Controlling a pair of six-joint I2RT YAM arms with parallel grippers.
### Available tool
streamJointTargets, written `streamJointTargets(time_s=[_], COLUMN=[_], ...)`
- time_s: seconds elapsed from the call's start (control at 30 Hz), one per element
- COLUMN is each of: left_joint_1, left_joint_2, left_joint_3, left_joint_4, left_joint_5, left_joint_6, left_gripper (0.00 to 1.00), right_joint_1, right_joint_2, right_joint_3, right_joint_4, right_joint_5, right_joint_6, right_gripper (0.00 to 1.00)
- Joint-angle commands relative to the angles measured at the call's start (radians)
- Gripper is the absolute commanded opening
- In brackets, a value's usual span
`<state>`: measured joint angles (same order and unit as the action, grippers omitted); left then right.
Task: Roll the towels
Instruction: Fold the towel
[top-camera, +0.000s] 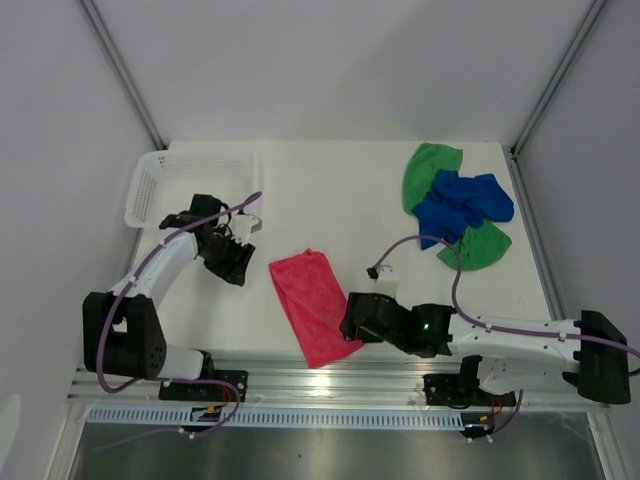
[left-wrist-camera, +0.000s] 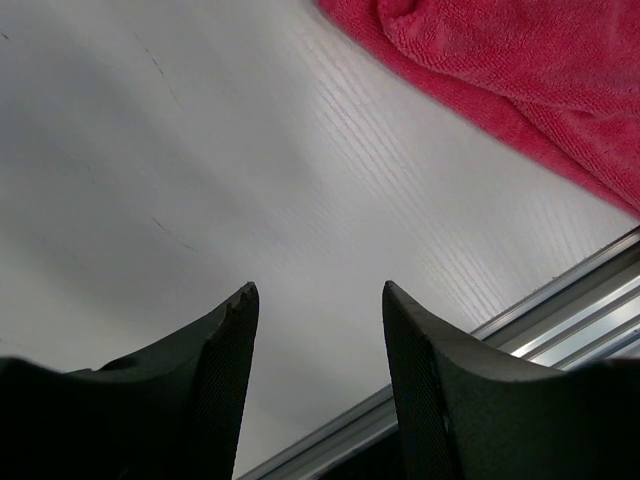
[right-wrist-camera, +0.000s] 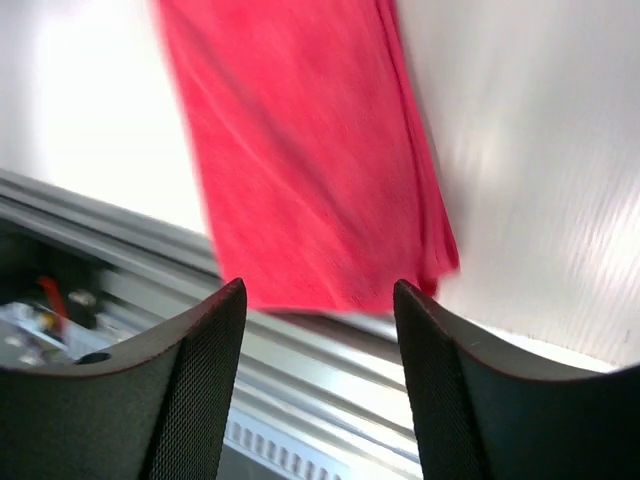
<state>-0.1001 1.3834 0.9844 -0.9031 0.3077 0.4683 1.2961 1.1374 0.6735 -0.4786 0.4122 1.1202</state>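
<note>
The pink-red towel (top-camera: 312, 305) lies flat as a long folded strip, running diagonally from mid-table to the near rail. It fills the top right of the left wrist view (left-wrist-camera: 520, 60) and the upper middle of the right wrist view (right-wrist-camera: 300, 150). My right gripper (top-camera: 348, 325) (right-wrist-camera: 320, 285) is open and holds nothing, hovering by that towel's near end above the rail. To the left of the strip, my left gripper (top-camera: 237, 270) (left-wrist-camera: 320, 290) hangs open over bare table, apart from the cloth. The blue towel (top-camera: 462, 203) lies crumpled on the green towel (top-camera: 432, 172) at the far right.
A white mesh basket (top-camera: 150, 185) stands at the far left, behind the left arm. The aluminium rail (top-camera: 330, 378) runs along the near edge of the table; it also shows under the right fingers (right-wrist-camera: 330, 380). Walls close in the left, back and right.
</note>
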Motion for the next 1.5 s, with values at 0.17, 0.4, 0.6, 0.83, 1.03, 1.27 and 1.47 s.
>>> streamJointTargets(time_s=[0.17,0.4,0.6,0.83,1.03,1.27,1.47], left_joint_1=[-0.055,-0.072,-0.073,-0.081,-0.092,-0.127,-0.127], left_joint_2=[0.005,0.156,0.196,0.362,0.499,0.609,0.658], left_joint_3=[0.013,0.105,0.102,0.195,0.312,0.464,0.536], left_joint_4=[-0.007,0.046,0.079,0.066,0.046,-0.092,-0.177], left_joint_5=[-0.015,0.044,0.065,0.139,0.133,0.065,0.093], left_joint_6=[-0.051,-0.134,-0.129,-0.157,-0.137,-0.145,-0.161], left_gripper=[0.56,0.52,0.54,0.53,0.53,0.50,0.41], right_joint_1=[-0.426,-0.630,-0.666,-0.753,-0.796,-0.847,-0.831], right_joint_2=[0.048,0.426,0.685,0.935,1.056,1.018,1.096], right_joint_3=[0.196,0.377,0.529,0.672,0.681,0.603,0.774], right_joint_4=[0.122,0.310,0.341,0.399,0.549,0.606,0.488], right_joint_5=[-0.388,-0.653,-0.819,-1.027,-1.167,-1.230,-1.208], right_joint_6=[-0.672,-0.870,-0.970,-0.936,-0.817,-0.740,-0.752], right_gripper=[0.60,0.67,0.69,0.66,0.32,0.29,0.36])
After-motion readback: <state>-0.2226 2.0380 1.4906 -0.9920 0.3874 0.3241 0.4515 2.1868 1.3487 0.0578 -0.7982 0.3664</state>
